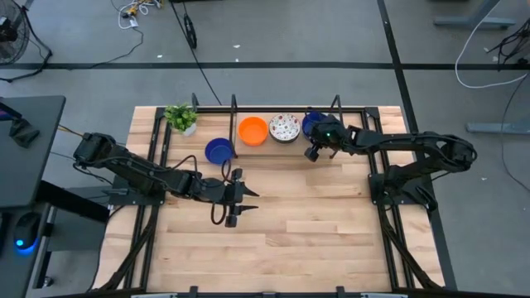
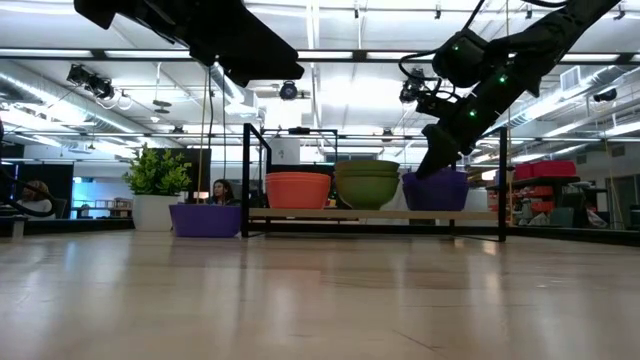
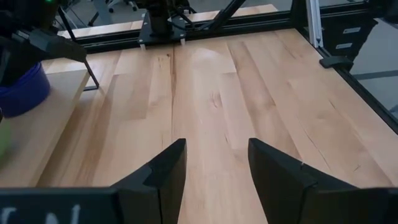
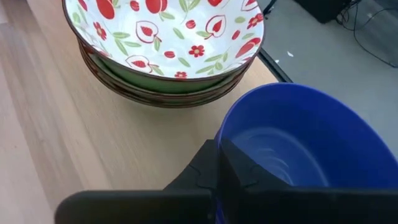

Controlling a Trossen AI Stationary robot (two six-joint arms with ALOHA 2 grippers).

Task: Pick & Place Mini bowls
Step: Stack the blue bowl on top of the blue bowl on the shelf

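On a low wooden shelf [image 1: 273, 142] at the table's far side stand an orange bowl [image 1: 252, 130], a stack topped by a white floral bowl [image 1: 284, 127] [image 4: 165, 37], and a blue bowl [image 1: 312, 123] [image 4: 298, 143]. A second blue bowl [image 1: 218, 151] sits on the table left of the shelf frame. My right gripper [image 1: 315, 151] [image 4: 221, 165] is shut on the shelf's blue bowl. My left gripper [image 1: 247, 195] [image 3: 217, 152] hovers open over bare wood near the table's middle. My right gripper pinches the blue bowl's near rim [image 4: 225, 134], one finger inside the bowl and one outside. The fingers [image 2: 432, 160] slant down at it from above and from the table's right side. The bowl stands upright with its base on the shelf [image 2: 375, 213].
A small potted green plant [image 1: 180, 117] stands at the far left corner. The black shelf frame [image 1: 234, 112] has upright posts around the bowls. Bare wood lies across the table's near half [image 1: 290, 240]. A person shows in the room beyond [image 2: 220, 190].
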